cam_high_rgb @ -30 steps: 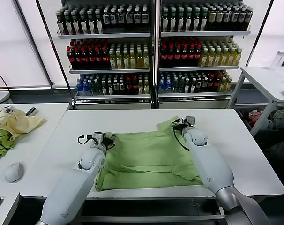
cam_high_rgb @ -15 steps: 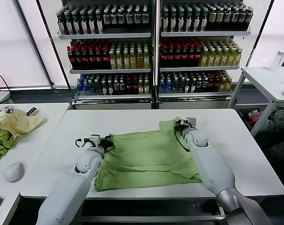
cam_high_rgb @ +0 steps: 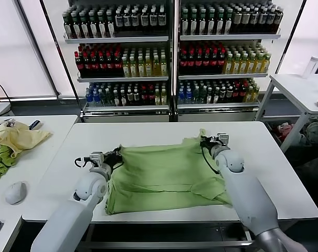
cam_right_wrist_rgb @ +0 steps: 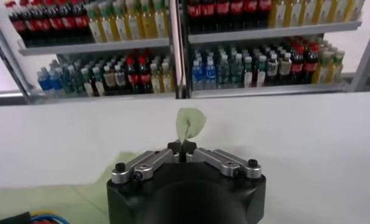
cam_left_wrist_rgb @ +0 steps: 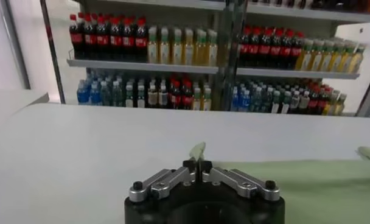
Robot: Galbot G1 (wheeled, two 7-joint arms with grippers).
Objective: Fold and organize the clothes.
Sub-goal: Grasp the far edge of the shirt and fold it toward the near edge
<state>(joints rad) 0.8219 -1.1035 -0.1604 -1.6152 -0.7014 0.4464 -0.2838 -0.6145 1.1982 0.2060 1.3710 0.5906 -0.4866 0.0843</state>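
Note:
The light green shirt (cam_high_rgb: 161,173) lies partly folded on the white table (cam_high_rgb: 59,168), its buttons and print hidden. My left gripper (cam_high_rgb: 117,154) is shut on the shirt's far left corner; a pinched tip of cloth (cam_left_wrist_rgb: 197,150) stands up from the left gripper (cam_left_wrist_rgb: 197,165) in the left wrist view. My right gripper (cam_high_rgb: 203,140) is shut on the far right corner, lifted; a green flap (cam_right_wrist_rgb: 190,125) sticks out of the right gripper (cam_right_wrist_rgb: 182,146) in the right wrist view. Both corners are held well above the table.
A second table on the left holds a pale yellow garment (cam_high_rgb: 20,137), a darker green cloth (cam_high_rgb: 0,163) and a mouse (cam_high_rgb: 14,192). Shelves of bottles (cam_high_rgb: 169,52) stand behind the table. Another white table (cam_high_rgb: 300,92) is at the right.
Both grippers have moved outward and slightly back with the corners, the left one leftward, the right one rightward. The shirt's far edge is stretched wider and flatter.

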